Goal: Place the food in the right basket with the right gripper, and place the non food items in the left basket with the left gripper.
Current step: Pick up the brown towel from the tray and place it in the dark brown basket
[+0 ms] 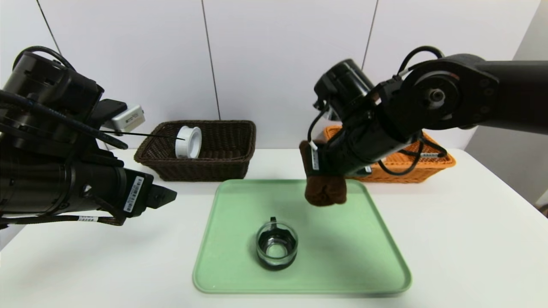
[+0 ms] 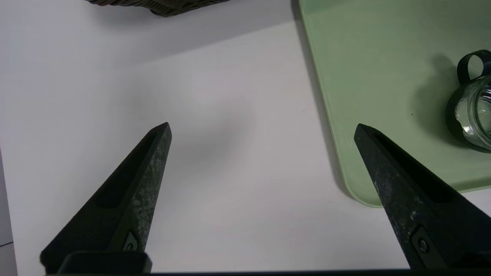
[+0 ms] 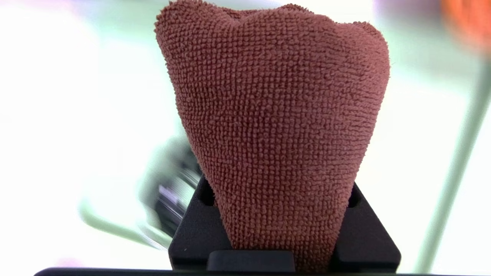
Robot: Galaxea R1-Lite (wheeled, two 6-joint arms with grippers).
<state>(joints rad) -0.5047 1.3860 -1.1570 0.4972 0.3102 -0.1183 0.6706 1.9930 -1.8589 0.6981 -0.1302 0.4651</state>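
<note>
I have the right gripper (image 1: 322, 183) pinching a brown plush piece (image 1: 325, 190), probably toy food, above the green tray (image 1: 376, 239). Next I carry it to the orange basket (image 1: 428, 164). Left gripper (image 2: 261, 165) waits spread.

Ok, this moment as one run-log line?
right end effector: shut on brown plush, above green tray | left end effector: open, idle | glass jar: on tray

Bright, even light falls from above, leaving soft shadows on the white counter (image 1: 449, 239). The green tray (image 1: 239, 273) carries a faint shadow beside the glass jar (image 1: 276, 247), whose rim glints. Straight wall seams bow toward the head view's edges. In the right wrist view the brown cloth (image 3: 276, 126) is sharp, its backdrop washed out and smeared.
</note>
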